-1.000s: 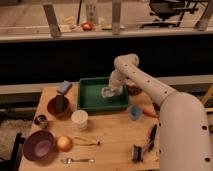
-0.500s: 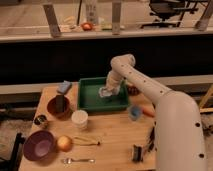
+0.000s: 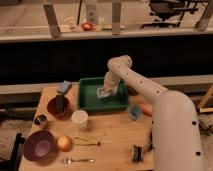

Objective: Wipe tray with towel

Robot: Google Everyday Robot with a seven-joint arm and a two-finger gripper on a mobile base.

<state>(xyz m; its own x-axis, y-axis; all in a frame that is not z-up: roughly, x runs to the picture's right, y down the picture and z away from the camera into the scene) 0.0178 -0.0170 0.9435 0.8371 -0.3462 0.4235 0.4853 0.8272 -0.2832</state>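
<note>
A green tray (image 3: 90,102) stands at the back middle of the wooden table. A pale crumpled towel (image 3: 103,93) lies inside it, right of centre. My gripper (image 3: 105,90) reaches down from the white arm into the tray and holds the towel. The arm comes from the lower right and bends over the tray's right side.
A brown bowl (image 3: 58,106) with a dark object, a blue sponge (image 3: 64,87), a white cup (image 3: 79,120), a purple bowl (image 3: 38,146), an orange fruit (image 3: 64,143), a small tin (image 3: 40,121), a fork (image 3: 77,160), a blue cup (image 3: 134,112) and a brush (image 3: 137,152) lie around the tray.
The gripper and towel have shifted slightly left inside the tray, and the arm's elbow has moved with them.
</note>
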